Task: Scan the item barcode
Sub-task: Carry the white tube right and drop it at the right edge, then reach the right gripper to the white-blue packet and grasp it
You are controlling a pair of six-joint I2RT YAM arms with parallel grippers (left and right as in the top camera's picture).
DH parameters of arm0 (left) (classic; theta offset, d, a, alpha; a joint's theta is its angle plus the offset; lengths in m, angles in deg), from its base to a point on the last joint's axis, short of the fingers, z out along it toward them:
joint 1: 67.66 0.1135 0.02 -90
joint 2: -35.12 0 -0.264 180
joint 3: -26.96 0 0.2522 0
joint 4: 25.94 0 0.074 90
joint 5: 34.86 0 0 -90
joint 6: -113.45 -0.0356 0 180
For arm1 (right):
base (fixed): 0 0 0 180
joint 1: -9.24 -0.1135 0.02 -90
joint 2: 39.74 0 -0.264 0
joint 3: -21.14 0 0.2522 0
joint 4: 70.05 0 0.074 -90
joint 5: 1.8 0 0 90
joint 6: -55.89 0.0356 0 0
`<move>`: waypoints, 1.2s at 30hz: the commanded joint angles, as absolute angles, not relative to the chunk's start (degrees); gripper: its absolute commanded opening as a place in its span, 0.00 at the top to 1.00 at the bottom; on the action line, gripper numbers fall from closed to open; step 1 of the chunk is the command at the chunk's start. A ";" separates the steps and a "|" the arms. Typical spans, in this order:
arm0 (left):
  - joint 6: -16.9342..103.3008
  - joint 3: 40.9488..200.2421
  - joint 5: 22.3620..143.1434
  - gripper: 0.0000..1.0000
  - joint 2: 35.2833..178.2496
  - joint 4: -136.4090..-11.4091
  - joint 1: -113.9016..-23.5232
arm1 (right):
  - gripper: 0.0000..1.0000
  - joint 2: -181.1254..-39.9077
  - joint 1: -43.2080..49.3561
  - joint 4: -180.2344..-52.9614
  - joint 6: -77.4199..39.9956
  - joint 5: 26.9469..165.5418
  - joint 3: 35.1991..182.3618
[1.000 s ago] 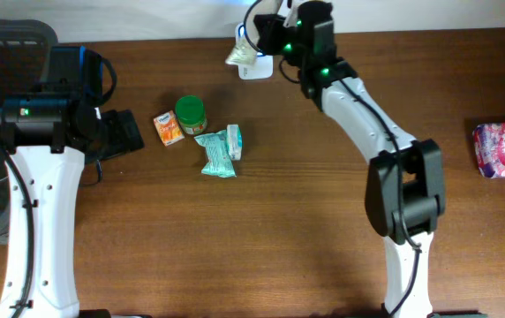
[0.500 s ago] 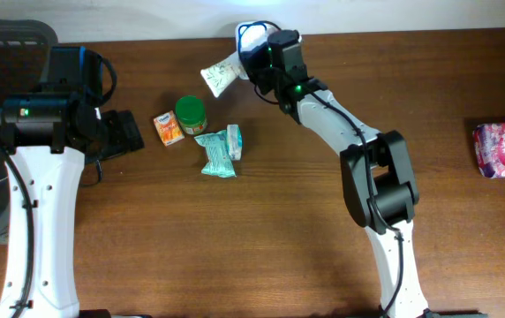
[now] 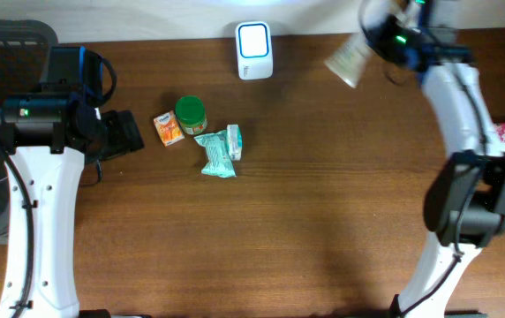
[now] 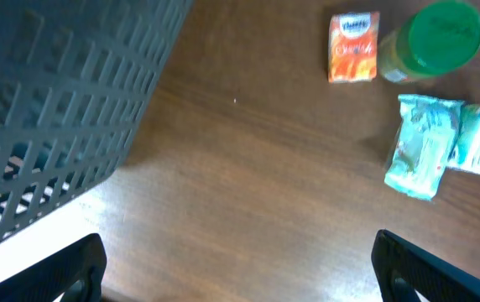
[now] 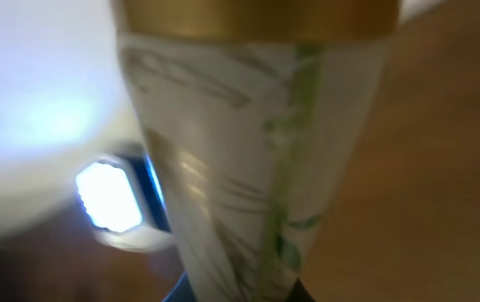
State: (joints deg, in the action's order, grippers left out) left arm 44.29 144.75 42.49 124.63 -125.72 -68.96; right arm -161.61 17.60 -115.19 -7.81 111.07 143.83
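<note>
Overhead: right arm outstretched with item

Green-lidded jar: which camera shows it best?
The left wrist view: the green-lidded jar is large and close, beside the orange packet. Overhead shows it small; the right wrist view misses it.

A dark brown wooden table fills almost the whole overhead frame, its grain running left to right and its surface faintly glossy. Along the top edge runs a pale, whitish strip, brightest near the upper middle, where a cool bluish-white glow washes it out. At the far upper left stands a dark grey lattice basket. In the left wrist view, a pale band shows beneath its lower edge.
</note>
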 commanded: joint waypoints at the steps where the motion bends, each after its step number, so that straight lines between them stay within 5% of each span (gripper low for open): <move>1: 44.86 144.92 42.43 0.01 124.24 -125.68 -68.72 | 0.96 -160.16 24.42 -128.65 -33.66 107.69 143.65; 4: 44.86 144.92 42.43 0.01 124.24 -125.66 -68.72 | 0.96 -160.25 29.42 -141.00 -47.34 94.09 143.35; 7: 44.88 144.92 42.43 0.01 124.24 -125.66 -68.64 | 0.88 -160.43 34.14 -142.31 -47.15 90.49 142.17; 12: 44.86 144.92 42.43 0.01 124.24 -125.68 -68.61 | 0.93 -163.38 40.85 -141.64 -47.19 82.92 140.20; 15: 44.86 144.92 42.43 0.01 124.24 -125.68 -68.61 | 0.77 -164.14 44.15 -140.98 -44.22 83.16 140.27; 20: 44.86 144.92 42.43 0.01 124.24 -125.66 -68.61 | 0.78 -163.36 40.42 -140.04 -41.99 110.94 141.95; 26: 44.86 144.92 42.43 0.01 124.24 -125.68 -68.61 | 0.96 -171.84 34.47 -134.12 -40.13 94.44 139.78; 30: 44.86 144.92 42.43 0.01 124.24 -125.68 -68.61 | 0.96 -174.59 37.20 -134.58 -39.13 82.84 139.78; 36: 44.88 144.92 42.43 0.01 124.24 -125.68 -68.61 | 0.90 -164.27 37.01 -138.97 -33.60 90.42 140.35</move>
State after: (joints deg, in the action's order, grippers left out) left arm 44.29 144.73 42.49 124.63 -125.74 -68.96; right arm -171.86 38.49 -138.25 -35.50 84.96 140.51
